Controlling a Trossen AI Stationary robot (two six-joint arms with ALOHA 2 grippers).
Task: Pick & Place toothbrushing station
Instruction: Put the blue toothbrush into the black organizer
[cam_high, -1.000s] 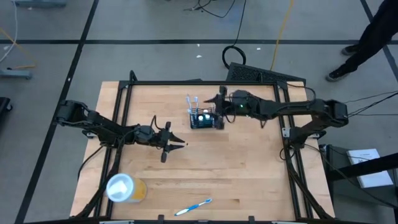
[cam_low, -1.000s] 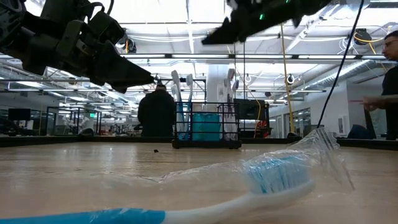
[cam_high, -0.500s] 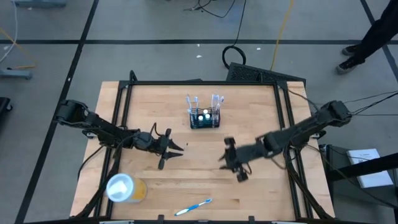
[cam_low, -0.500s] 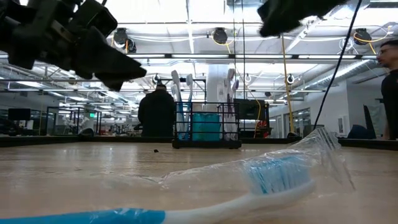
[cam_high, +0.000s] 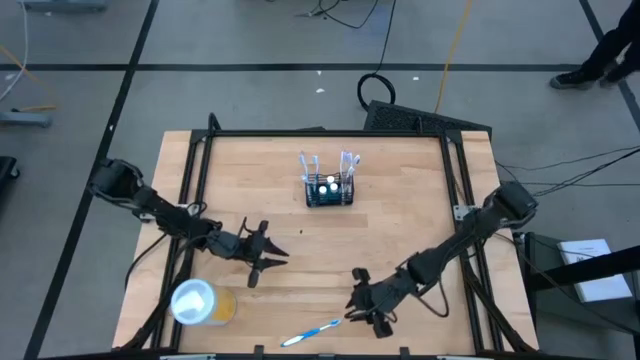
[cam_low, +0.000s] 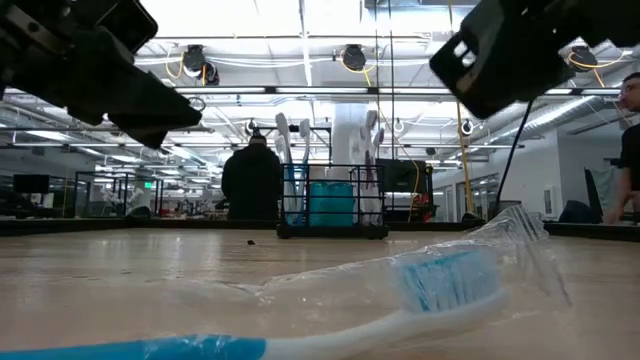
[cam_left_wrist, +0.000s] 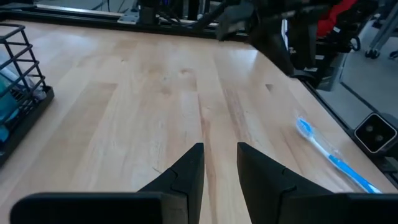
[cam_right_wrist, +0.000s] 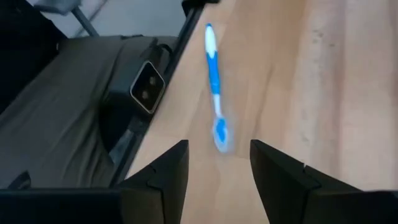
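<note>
- The small black wire-mesh rectangular toothbrushing station (cam_high: 329, 190) is seen standing upright at the far middle of the wooden table (cam_high: 400, 230), well apart from both pincers, with toothbrushes in it.
- The right pincer (cam_high: 362, 306) is held near the front edge — fingers spread, nothing gripped — just beside a blue-and-white plastic toothbrush (cam_high: 310, 333).
- The left pincer (cam_high: 264, 256) is kept narrowly parted and empty, near a yellow cup with a white lid (cam_high: 201, 302).
</note>
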